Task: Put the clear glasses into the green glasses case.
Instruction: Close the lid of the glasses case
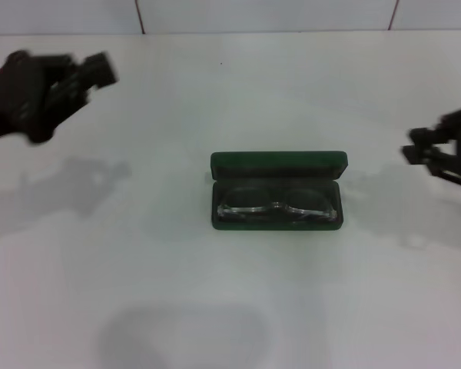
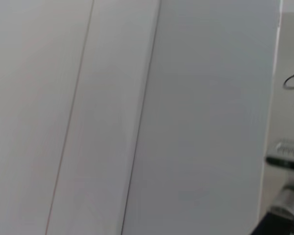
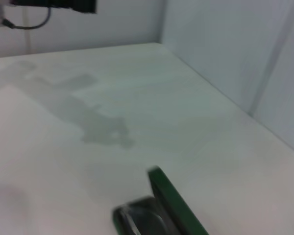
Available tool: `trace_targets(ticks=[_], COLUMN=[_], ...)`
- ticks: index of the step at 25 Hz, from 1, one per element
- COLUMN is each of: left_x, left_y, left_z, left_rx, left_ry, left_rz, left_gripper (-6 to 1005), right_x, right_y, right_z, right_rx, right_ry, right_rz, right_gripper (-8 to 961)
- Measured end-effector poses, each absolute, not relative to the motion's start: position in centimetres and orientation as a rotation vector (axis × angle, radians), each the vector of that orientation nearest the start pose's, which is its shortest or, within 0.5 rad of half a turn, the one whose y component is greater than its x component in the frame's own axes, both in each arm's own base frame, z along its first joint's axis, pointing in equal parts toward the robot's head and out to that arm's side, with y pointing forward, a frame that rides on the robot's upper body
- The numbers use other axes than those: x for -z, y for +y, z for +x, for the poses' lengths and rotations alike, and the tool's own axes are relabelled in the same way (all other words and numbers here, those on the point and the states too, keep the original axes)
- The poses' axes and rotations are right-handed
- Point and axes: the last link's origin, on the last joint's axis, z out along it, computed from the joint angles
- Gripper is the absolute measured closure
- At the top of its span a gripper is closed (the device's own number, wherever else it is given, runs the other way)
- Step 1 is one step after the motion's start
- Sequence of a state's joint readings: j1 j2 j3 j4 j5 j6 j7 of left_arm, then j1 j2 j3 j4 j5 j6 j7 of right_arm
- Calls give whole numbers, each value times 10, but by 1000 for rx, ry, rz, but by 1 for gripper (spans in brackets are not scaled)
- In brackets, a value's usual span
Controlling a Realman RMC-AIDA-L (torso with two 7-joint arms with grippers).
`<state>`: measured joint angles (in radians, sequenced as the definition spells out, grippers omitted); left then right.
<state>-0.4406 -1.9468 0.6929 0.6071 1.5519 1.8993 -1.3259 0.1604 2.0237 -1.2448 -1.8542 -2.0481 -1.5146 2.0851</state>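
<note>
Clear glasses (image 1: 276,206) lie inside open green glasses case (image 1: 277,164); lid not yet closed. Left gripper (image 1: 100,71) and right gripper (image 1: 416,146) raised aside, jaws' state unclear.

Even, bright overhead light falls on your white table (image 1: 230,307), casting soft grey shadows below each arm. Your left end effector (image 1: 92,73) and right end effector (image 1: 426,154) appear motion-blurred. In your right wrist view, the green glasses case (image 3: 159,210) is out of focus.
</note>
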Motion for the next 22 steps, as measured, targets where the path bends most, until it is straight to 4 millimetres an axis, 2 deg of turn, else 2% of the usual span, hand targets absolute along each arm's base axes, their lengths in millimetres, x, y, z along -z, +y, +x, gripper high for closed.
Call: trace_targets(ticks=[1,3,6,8,12,15,17,22], left_x=[-76,-71,-55,-45,-19,3,16,47], left_y=[320,328,345,353,367,374,375,380], left_z=[-236,-227,-207,-196,-172,-159,-151,-138], left_rx=[1276,1262,1213,1177,1093,995,928,789], left_ry=[-390,-392,-378,-369,-368,-366,-362,-358], left_rz=[-2582,-2598,-2661,-2704,-2778,-2841,-2895,-2971], left_gripper=[942,933,858,808,807,806,805,804], right_x=[-87,-94,-110,-122,-145,-149,-146,-138], right_y=[288,291,288,278,248,228,219,214], right_z=[178,202,235,253,287,302,308,317], right_rx=[-146,-216,-389,-550,-836,-940,-951,-938], right_ry=[365,443,508,508,420,368,368,422], right_rz=[-2644,-2619,-2570,-2547,-2430,-2361,-2355,-2370], right_gripper=[776,776,775,775,765,737,717,664])
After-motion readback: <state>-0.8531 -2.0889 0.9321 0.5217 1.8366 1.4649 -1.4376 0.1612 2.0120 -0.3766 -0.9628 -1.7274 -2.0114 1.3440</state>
